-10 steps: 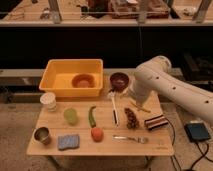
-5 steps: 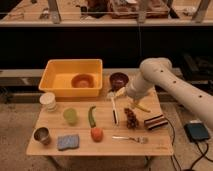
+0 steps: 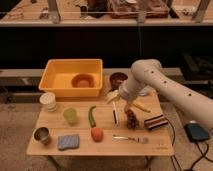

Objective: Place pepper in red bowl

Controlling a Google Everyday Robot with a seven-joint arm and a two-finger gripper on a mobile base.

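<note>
Swinging in from the right, the arm [image 3: 165, 90] has carried the gripper [image 3: 115, 102] to the middle of the table [image 3: 100, 145], closer to the target than a second ago. The pepper [image 3: 92, 115] lies flat on the wood, off to the gripper's picture-left and close by, its long axis running near to far with a slight curve, between the pale green cup [image 3: 70, 116] and the gripper. The red bowl [image 3: 83, 80] waits inside the yellow tub [image 3: 60, 75], beyond the pepper. Spread or closed? Partly open. The arm covers part of the maroon bowl [image 3: 117, 77].
</note>
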